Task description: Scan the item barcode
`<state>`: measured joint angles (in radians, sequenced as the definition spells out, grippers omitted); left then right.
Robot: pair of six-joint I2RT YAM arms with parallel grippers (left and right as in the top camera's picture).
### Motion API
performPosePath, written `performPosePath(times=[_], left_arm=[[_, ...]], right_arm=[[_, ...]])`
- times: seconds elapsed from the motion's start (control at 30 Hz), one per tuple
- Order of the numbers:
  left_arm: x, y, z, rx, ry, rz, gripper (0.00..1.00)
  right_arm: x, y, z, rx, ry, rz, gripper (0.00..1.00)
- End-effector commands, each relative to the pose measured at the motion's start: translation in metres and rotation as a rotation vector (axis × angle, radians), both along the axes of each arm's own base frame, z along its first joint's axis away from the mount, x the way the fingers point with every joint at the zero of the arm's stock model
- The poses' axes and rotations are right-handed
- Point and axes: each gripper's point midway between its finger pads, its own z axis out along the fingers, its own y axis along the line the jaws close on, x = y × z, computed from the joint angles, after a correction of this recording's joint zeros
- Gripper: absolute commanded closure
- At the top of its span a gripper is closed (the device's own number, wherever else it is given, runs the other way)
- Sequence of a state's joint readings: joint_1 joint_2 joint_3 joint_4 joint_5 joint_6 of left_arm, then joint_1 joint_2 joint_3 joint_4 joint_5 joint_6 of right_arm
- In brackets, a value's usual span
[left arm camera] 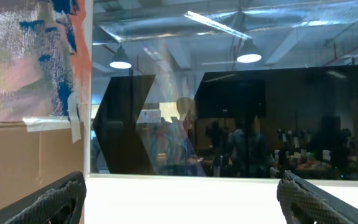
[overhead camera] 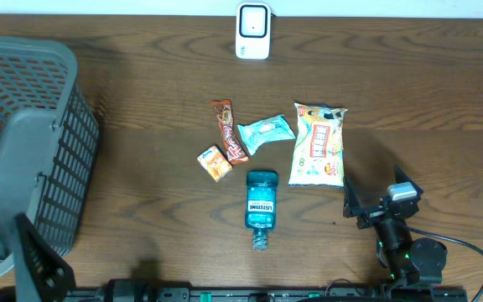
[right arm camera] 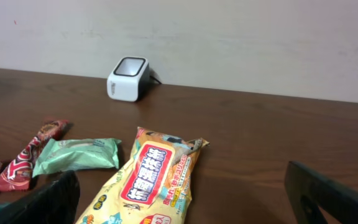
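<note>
Nothing is gripped: the jaws of the right gripper (right arm camera: 179,186) and the left gripper (left arm camera: 180,186) are spread wide and empty. The mouthwash bottle (overhead camera: 261,200) and snack bag (overhead camera: 318,144) are seen lying on the surface (overhead camera: 141,159), unscanned. The scanner (overhead camera: 252,30) is set at the far edge. The task is judged not begun.

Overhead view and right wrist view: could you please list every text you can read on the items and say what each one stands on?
"LISTERINE": on the label of the blue mouthwash bottle.
Yellow snack bag: large characters on a red panel, not clear enough to read.
Brown candy bar, orange box, green packet: print too blurred to read.
Barcode scanner: no text visible.
</note>
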<state>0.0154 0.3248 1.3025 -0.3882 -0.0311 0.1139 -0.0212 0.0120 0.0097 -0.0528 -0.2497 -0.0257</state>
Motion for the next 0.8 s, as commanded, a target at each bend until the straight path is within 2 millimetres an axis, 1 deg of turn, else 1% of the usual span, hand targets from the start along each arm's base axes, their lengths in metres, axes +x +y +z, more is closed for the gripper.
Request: performPosePath(times=[0.0,0.1,0.17,0.3,0.33,0.43,0.5,0.57,0.6,0.67,0.77], left_arm=[[-0.026,-0.017,-0.009,0.035,-0.06,-0.051,0.02],[-0.04,-0.024,-0.021,0.065,-0.11,-0.049,0.02],[-0.045,-0.024,-0.028,0.05,-0.141,-0.043,0.02],[-0.042,-0.023,-0.047,-0.04,-0.161,-0.075,0.02],[-0.037,-0.021,-0.051,-0.057,-0.159,-0.075,0.02],[-0.029,-0.02,-0.053,-0.066,-0.161,-0.075,0.02],[-0.028,-0.02,-0.053,-0.066,-0.16,-0.078,0.02],[-0.029,-0.018,-0.053,-0.07,-0.163,-0.066,0.02],[-0.029,-0.015,-0.053,-0.08,-0.166,-0.05,0.02],[-0.031,-0.006,-0.053,-0.105,-0.172,-0.004,0.02],[-0.033,0.006,-0.054,-0.143,-0.182,0.069,0.02]], right_arm=[[-0.001,0.004,-0.001,0.123,0.028,0.016,0.01],[-0.001,0.005,0.0,0.221,0.051,0.012,0.01],[-0.001,0.004,0.0,0.26,0.061,0.009,0.01],[-0.002,0.009,0.0,0.322,0.08,0.034,0.01],[-0.002,0.01,0.0,0.339,0.085,0.037,0.01],[-0.003,0.013,0.0,0.406,0.106,0.051,0.01],[-0.008,0.025,0.003,0.463,0.127,0.126,0.01],[-0.012,0.036,0.006,0.467,0.135,0.196,0.01],[-0.014,0.039,0.006,0.478,0.145,0.215,0.01],[-0.014,0.039,0.005,0.531,0.166,0.211,0.01],[-0.014,0.039,0.013,0.553,0.167,0.212,0.01]])
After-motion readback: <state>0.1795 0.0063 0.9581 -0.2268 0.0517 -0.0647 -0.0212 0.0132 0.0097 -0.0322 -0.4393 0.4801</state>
